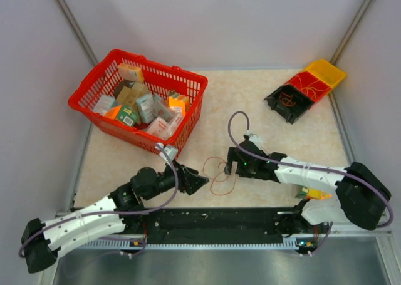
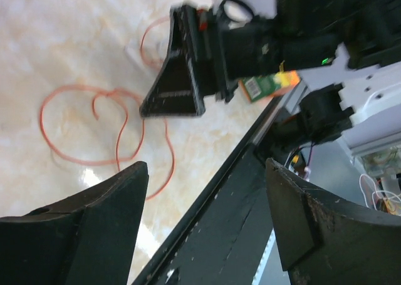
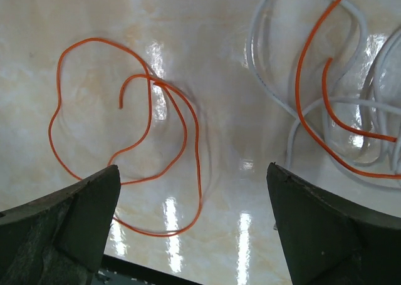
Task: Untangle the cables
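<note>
Left hand and right hand both gape wide, empty, flanking the cables on the table — probably picking the next strand to grasp.

I am holding my left gripper raised, pointing rightward, its fingers spread wide with nothing between. My right gripper is hanging just opposite, pointing down, jaws likewise gaping empty; both forearms are slanting inward toward each other.

Cables orange and white; basket red; table beige, marbled.
</note>
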{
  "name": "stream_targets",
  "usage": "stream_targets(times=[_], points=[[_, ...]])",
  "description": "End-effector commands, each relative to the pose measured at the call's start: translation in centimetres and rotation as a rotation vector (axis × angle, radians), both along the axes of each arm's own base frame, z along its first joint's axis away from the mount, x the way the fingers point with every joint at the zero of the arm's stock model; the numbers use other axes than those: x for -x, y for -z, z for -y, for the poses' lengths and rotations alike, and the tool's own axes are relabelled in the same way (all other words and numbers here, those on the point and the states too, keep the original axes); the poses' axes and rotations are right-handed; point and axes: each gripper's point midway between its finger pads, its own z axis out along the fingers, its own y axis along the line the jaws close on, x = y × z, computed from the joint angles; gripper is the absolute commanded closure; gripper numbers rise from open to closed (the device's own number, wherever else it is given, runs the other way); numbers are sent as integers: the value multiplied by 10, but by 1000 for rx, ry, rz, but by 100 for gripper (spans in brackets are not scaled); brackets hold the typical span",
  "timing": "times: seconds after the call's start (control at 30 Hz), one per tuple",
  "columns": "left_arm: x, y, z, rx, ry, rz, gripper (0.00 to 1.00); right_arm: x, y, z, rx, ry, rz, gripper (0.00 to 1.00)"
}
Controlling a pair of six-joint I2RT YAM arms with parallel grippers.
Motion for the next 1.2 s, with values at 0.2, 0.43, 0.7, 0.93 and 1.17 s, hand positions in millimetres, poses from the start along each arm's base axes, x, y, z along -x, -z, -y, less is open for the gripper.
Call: stream_targets(times=[0.2,0.43,0.7,0.93,1.17], points=[[16,39,14,85,82,-65,25,-23,8,-46,17,210,-46,1],[13,51,-2,117,19,-45,27,-17,24,-38,151,305,-42,20],[14,69,-6,97,5,-64,30,-12,43,-18,363,305,-50,59],[15,72,-5,89,15,-63,31,-28,11,-17,395,254,53,100],[13,75,-6,86,-1,-75,31,-83,-87,10,372,290,318,100]])
